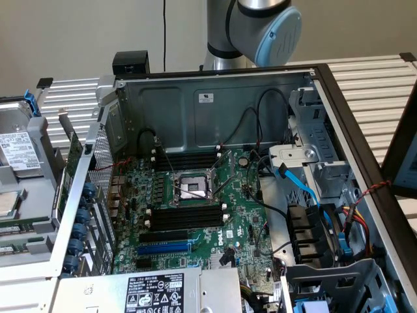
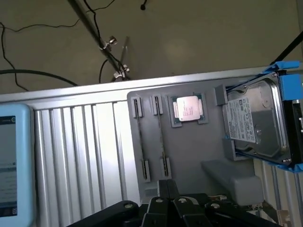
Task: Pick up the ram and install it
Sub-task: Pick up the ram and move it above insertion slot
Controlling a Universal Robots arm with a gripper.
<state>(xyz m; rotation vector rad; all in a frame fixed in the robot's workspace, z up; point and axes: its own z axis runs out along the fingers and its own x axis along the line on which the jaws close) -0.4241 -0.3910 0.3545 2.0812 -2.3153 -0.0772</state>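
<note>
Gripper [image 2: 166, 187], black and angular, closed on nothing visible, near grey plastic tray [image 2: 201, 146] bearing thin edge-on ram [image 2: 162, 137].

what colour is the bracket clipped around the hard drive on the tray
Blue. The bracket around the hard drive shows best in the wrist view.

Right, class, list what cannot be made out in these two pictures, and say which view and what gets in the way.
1. The ram, wrist view: stands edge-on in the grey tray, so chips and label are hidden.
2. Gripper, wrist view: cut off by the picture's edge.
3. Hard drive, wrist view: label print too small to read.
4. Arm, exterior view: cut off by the top edge.
</note>
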